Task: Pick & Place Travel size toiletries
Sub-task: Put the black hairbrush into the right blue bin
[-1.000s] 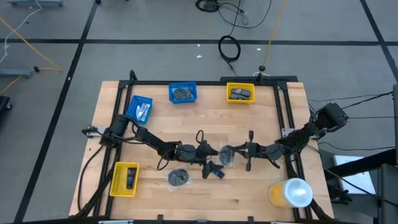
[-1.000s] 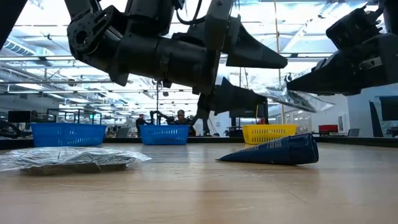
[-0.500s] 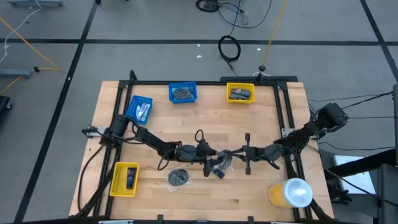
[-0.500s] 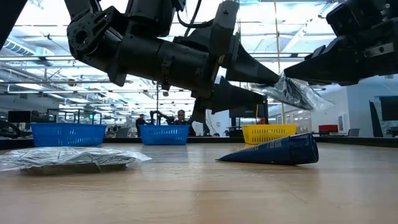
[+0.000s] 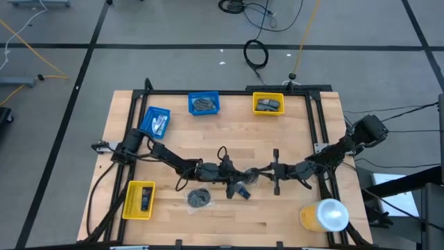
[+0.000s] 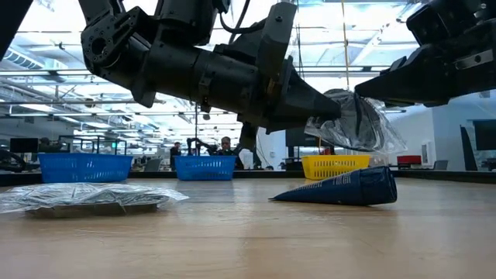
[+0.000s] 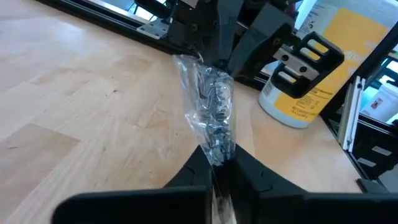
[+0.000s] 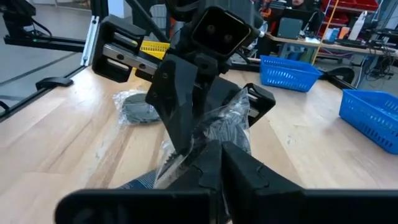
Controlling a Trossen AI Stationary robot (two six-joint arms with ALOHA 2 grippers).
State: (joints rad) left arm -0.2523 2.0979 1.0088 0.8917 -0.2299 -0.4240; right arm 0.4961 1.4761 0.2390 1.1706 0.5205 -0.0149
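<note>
A clear plastic bag with a round dark-grey pad inside (image 5: 248,175) hangs between my two grippers above the table's middle; it also shows in the low view (image 6: 353,120). My left gripper (image 5: 240,174) is shut on one end, and my right gripper (image 5: 257,173) is shut on the other. A dark blue cone-shaped tube (image 5: 241,190) lies on its side on the table just below them, and shows in the low view too (image 6: 341,188). Another bagged round pad (image 5: 198,198) lies flat on the table near the front left. My left gripper pinches the bag's near end (image 7: 216,144) between its two fingers, coming level from the table's left. The bag is lifted clear of the table. My right gripper pinches the bag's opposite edge (image 8: 214,138) between its two fingers, coming level from the table's right. The bag spans the short gap between the two grippers, crumpled.
Two blue bins (image 5: 203,104) (image 5: 154,121) and a yellow bin (image 5: 268,103) stand at the back, and another yellow bin (image 5: 139,199) stands at the front left. A large yellow-and-white cylinder (image 5: 325,215) stands at the front right.
My right gripper has carried the bagged pad toward the table's left, in between my left gripper's open fingers. My left gripper has then shut on the bag's free end. The bag has bunched up between the two grippers.
</note>
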